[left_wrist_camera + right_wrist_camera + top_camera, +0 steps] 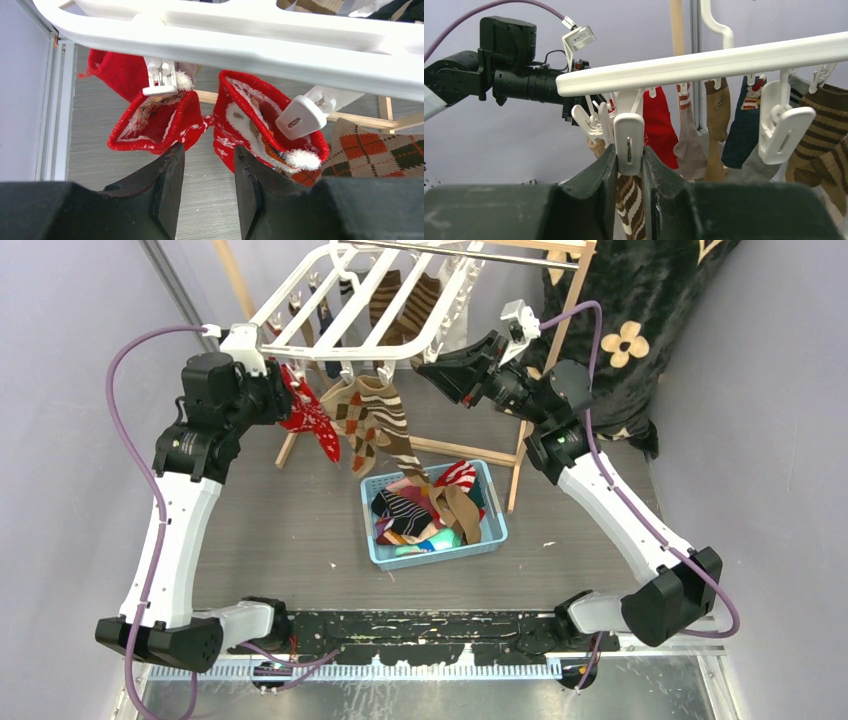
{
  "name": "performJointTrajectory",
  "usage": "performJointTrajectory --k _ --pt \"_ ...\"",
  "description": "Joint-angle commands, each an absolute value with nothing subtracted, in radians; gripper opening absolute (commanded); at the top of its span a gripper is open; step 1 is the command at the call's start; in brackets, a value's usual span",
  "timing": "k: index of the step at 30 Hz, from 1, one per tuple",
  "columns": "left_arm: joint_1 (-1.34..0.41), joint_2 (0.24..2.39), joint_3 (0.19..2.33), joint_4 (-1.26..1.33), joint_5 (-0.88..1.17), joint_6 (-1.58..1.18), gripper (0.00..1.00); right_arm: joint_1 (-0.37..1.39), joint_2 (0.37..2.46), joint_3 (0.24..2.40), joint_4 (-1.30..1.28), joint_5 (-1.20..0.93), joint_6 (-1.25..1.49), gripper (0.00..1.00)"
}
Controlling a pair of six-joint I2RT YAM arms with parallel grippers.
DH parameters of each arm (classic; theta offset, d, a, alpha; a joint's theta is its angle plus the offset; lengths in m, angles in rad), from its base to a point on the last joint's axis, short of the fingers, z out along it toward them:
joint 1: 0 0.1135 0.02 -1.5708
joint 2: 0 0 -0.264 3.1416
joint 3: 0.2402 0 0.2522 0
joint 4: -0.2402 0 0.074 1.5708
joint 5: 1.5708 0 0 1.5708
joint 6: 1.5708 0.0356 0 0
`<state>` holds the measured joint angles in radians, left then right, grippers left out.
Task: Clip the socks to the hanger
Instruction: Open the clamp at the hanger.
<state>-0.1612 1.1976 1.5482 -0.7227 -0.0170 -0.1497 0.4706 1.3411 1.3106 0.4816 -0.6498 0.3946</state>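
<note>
Judging progress at roughly midway: several socks hang on the hanger (372,302), and a heap is not yet clipped.

Left side. The left gripper (285,396) sits at 10 o'clock from the basket (440,551), just beside the hanger's near-left corner. In the wrist view its fingers (165,185) are partly open with nothing between them, aimed up at two red socks. The first red sock (155,122) is pinched at the cuff by the left peg (160,82). The second red sock (250,125) hangs at 3 o'clock of it, cuff gaping. The slanted peg (301,117) lies against its rim, but I cannot tell whether it bites the fabric.

Centre. The argyle sock (352,418) and the brown-striped sock (388,418) hang off the near rail, with darker socks further back toward 12 o'clock. The basket stands on the table (300,530) at 6 o'clock from the hanger and holds the loose socks (420,515).

Right side. The right gripper (428,362) is at 1 o'clock from the basket, under the near-right rail. In the wrist view its fingers (599,180) are nearly together, pressing both flanks of the white peg (628,142), above brown-striped fabric.

Orientation. The hanger lies flat. Its slats run about 7 to 1 o'clock in the top view and its near rail 9 to 3. The hung socks have their long axis vertical, cuffs up at the pegs and toes toward the table.
</note>
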Motion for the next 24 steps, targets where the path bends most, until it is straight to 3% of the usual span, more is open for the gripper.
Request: performJointTrajectory --k 1,11,19,24 --pt "-0.152 1.163 1.591 -0.71 -0.006 -0.146 0.44 0.509 1.284 1.326 0.434 -0.57 0.331 0.02" --pt "-0.145 1.053 1.621 -0.924 0.315 -0.132 0.86 0.712 1.284 1.365 0.17 -0.297 0.139 0.01" --pt "-0.144 0.983 1.712 -1.21 0.674 -0.04 0.93 0.849 1.307 1.391 0.166 -0.07 0.093 0.01" --pt "-0.144 0.922 1.664 -1.13 0.794 -0.139 0.93 0.942 1.346 1.425 0.168 -0.006 0.068 0.01"
